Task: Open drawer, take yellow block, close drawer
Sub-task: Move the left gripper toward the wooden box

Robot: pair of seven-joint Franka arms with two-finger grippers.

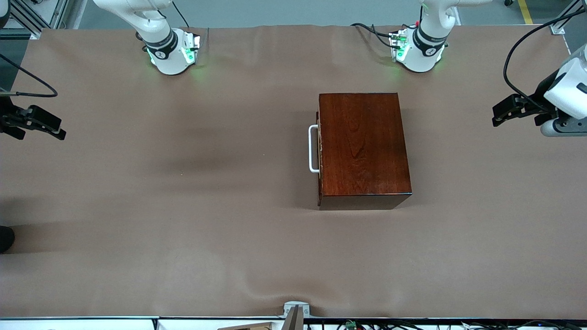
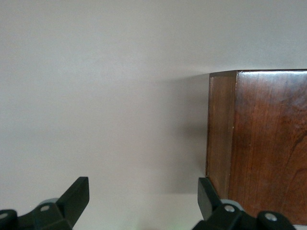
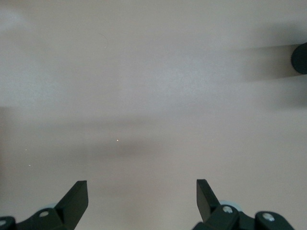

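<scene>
A: Looking at the drawer [image 1: 318, 149], it's pushed fully in, only the white U-shaped handle [image 1: 313, 149] sticking out of the glossy reddish-brown box [image 1: 362, 144] mid-tabletop [image 1: 183, 229].

B: Hands? Left hand [image 2: 144, 199] hangs wide open, empty, box corner just beside one finger. Right hand [image 3: 142, 199] also spread wide, empty, over bare tabletop well apart from the box.

Nothing readable is showing anywhere — the marks on the arm bases [image 1: 172, 52] are appearing only as small illegible shapes.
</scene>
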